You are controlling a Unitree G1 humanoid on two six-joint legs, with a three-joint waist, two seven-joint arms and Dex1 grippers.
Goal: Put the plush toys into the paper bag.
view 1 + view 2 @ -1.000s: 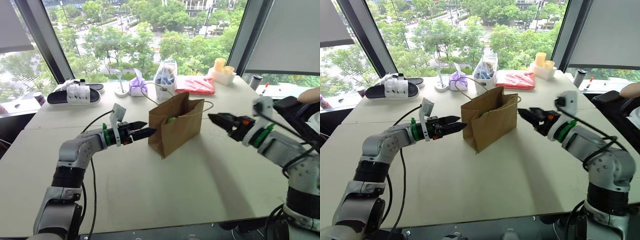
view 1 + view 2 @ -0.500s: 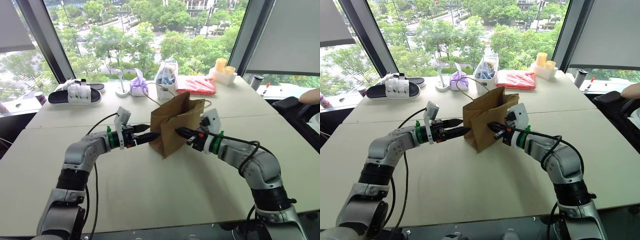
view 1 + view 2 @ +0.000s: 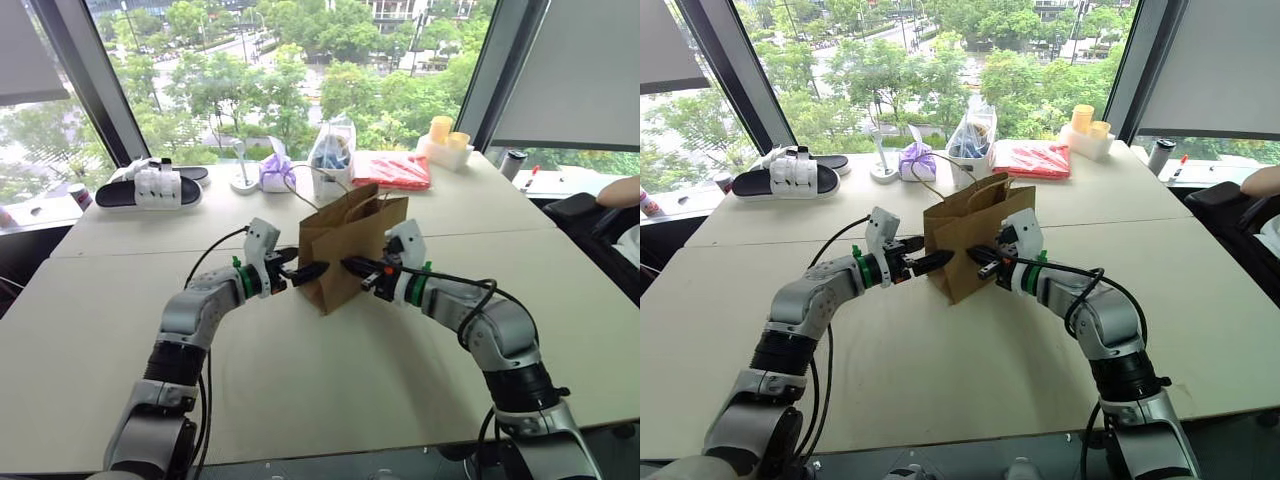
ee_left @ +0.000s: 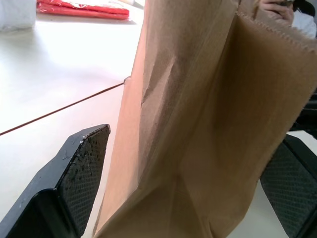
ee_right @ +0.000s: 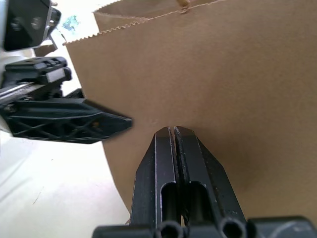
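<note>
Both arms have closed in on the paper bag [image 3: 350, 250] at frame centre: left gripper [image 3: 308, 271] gaping around its corner edge, right gripper [image 3: 352, 267] pinched shut, tips against its face.

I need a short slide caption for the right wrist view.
Shut right tool presses against the paper bag; the open left tool straddles its corner.

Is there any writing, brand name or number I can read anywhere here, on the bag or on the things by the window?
No text can be read.
Paper bag: plain brown, no print.
Red packet: any print too small to read.
Clear plastic bag: contents too blurred to read.
Slipper: no legible brand.
</note>
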